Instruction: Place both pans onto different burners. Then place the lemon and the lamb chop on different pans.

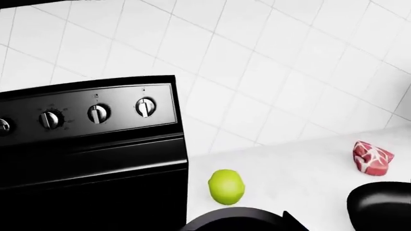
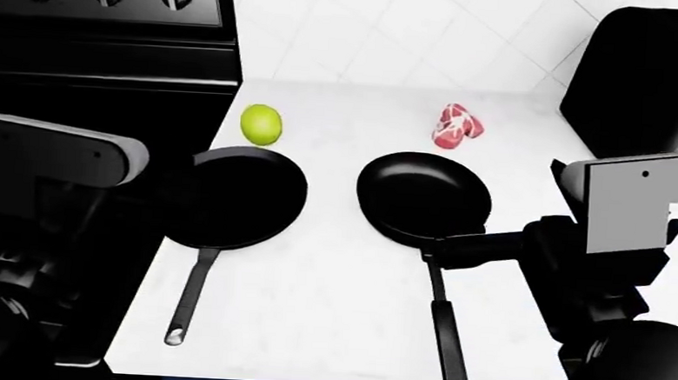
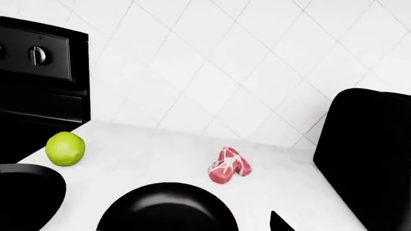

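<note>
Left wrist view: the small round yellow-green lemon (image 1: pixel 226 186) is lying on the white desk (image 1: pixel 301 168) just beside the black stove (image 1: pixel 90 144) with its silver knobs. The raw pink-red marbled lamb chop (image 1: pixel 372 157) is sitting well apart from the lemon, farther from the stove. Dark pan rims are showing at the frame edge. The left arm's fingers are not showing here, so I cannot tell their opening.

Head view: both pans are resting on the white desk, not on any burner. The wider round black frying pan (image 2: pixel 240 198) is lying beside the stove edge, close ahead of the left arm; the second round black frying pan (image 2: pixel 422 197) is sitting beyond the right gripper (image 2: pixel 458 248), whose dark fingers are reaching over the base of that pan's long handle. Whether they are spread or closed I cannot tell.

Right wrist view: the second pan is lying directly ahead of the fingers, the lamb chop just beyond it, the lemon well off towards the stove.

Judgement: the first step is only starting. The next move is calling for closing on a pan handle, then carrying the pan over to the cooktop.
</note>
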`<state>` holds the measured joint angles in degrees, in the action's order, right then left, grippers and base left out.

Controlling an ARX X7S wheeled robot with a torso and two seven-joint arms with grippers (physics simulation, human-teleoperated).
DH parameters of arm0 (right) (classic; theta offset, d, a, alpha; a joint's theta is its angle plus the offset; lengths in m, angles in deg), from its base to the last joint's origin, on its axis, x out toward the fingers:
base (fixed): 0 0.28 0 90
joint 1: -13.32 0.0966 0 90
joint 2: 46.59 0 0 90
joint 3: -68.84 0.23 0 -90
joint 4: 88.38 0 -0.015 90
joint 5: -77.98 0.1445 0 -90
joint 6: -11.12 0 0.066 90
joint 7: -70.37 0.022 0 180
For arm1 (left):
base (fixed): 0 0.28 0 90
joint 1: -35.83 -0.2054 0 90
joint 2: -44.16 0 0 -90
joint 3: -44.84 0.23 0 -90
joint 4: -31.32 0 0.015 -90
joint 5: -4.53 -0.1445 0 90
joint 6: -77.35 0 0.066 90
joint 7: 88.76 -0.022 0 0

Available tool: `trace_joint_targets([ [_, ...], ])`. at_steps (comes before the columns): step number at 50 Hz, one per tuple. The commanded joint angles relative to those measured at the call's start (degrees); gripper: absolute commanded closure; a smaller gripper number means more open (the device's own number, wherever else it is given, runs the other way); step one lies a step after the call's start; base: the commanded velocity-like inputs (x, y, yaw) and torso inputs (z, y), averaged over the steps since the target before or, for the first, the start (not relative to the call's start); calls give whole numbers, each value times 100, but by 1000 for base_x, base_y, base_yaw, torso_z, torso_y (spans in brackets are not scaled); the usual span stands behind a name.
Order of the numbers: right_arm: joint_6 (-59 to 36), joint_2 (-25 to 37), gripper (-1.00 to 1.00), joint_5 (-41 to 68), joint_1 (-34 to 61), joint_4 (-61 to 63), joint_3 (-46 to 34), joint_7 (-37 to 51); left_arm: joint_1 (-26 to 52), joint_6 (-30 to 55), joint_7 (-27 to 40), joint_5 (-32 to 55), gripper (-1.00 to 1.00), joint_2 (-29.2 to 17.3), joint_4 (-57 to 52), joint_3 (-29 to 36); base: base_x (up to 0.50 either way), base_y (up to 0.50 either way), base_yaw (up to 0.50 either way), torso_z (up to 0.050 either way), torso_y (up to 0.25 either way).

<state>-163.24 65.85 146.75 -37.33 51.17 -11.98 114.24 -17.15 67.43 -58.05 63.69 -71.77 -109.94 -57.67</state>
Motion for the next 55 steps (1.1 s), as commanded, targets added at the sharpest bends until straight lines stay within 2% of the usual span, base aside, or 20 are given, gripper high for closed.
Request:
trace_joint_targets([
  [1, -44, 93, -100, 242, 94, -90, -112, 324, -5, -38, 96, 128, -100, -70, -9, -14, 203, 0, 0, 0, 0],
  [5, -428, -182, -100, 825, 193, -476, 22, 1233, -29, -94, 102, 106, -100, -96, 15, 30, 0, 0, 0, 0, 0],
  [12, -346, -590, -100, 1268, 212, -1216, -203, 2419, -88, -139, 134, 206, -100, -163, -7, -56, 0, 0, 0, 0, 0],
  [19, 89, -731, -100, 347, 111, -1439, -942, 2134, -231, -288, 84, 172, -100, -225, 7, -56, 0, 0, 0, 0, 0],
  [24, 239, -811, -100, 97, 59, -1570, -1214, 2146, -372, -434, 13, 99, -100, -270, 42, -53, 0, 0, 0, 0, 0],
  [33, -220, -1079, -100, 881, 54, -1315, -1242, 2985, -569, -634, -72, 41, -100, -334, 70, -101, 0, 0, 0, 0, 0],
  [43, -349, -1183, -100, 1650, -54, -1129, -1696, 3890, -1030, -1079, -343, -232, -100, -423, 147, -168, 0, 0, 0, 0, 0],
  [50, -209, -1136, -100, 1764, -128, -1100, -1930, 4053, -1166, -1192, -388, -258, -100, -456, 156, -221, 0, 0, 0, 0, 0],
  [55, -7, -1060, -100, 1436, -249, -1124, -2018, 3744, -1200, -1196, -359, -215, -100, -462, 142, -250, 0, 0, 0, 0, 0],
])
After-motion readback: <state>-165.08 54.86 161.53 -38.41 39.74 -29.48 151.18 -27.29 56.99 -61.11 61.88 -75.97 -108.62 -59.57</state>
